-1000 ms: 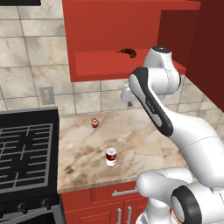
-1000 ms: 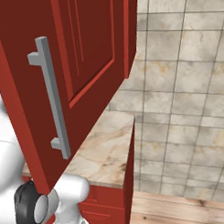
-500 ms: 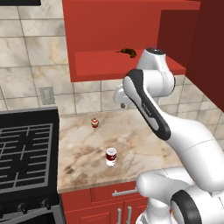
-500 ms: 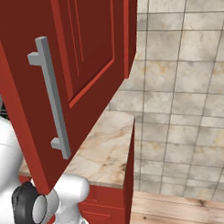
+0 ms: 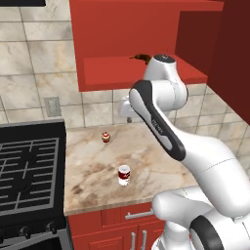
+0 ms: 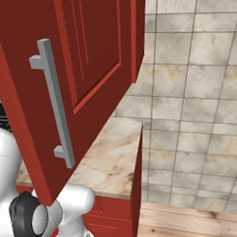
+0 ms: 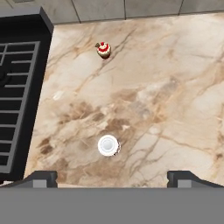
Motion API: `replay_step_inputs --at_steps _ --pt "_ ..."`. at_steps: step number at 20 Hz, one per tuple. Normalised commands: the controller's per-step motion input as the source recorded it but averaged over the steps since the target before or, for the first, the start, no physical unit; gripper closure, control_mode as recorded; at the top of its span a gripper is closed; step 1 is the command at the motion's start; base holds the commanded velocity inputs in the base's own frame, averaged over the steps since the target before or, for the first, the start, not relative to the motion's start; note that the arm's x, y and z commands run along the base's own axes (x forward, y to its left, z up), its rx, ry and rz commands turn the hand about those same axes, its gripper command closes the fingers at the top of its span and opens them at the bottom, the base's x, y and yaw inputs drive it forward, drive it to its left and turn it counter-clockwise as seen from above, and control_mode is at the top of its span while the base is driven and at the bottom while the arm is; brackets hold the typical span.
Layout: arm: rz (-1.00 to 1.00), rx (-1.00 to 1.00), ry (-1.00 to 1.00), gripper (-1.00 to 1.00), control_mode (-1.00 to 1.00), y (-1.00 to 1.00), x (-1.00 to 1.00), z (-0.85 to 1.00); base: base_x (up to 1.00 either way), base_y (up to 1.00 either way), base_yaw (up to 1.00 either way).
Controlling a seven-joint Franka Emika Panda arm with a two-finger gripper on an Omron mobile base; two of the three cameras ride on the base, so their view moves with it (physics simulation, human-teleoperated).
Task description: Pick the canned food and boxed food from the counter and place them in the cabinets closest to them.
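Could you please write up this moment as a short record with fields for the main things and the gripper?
canned food: upright on the counter, near its front edge, untouched
small red-and-tan item: on the counter nearer the wall
stove: left of the counter
cabinet: open, a dark object on its shelf
cabinet door: swung open, silver bar handle
gripper: high above the can, open, empty

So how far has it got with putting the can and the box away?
Nothing looks put away yet. The can stands on the counter, near its front edge. The claw hangs open above it, holding nothing, with the can's top well below its fingertips. The open cabinet waits above. I can't see the box.
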Motion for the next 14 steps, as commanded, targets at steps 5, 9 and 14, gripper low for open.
replay_step_inputs --at_steps 5,9,14 --pt "0.00 0.00 0.00 -1.00 -1.00 0.03 0.00 0.00 0.00 0.00 0.00" --pt "0.00 0.00 0.00 -1.00 -1.00 0.00 -0.01 -0.02 0.00 0.00 0.00" --pt "0.01 0.00 0.00 -1.00 -1.00 0.00 -0.03 -0.16 0.00 0.00 0.00"
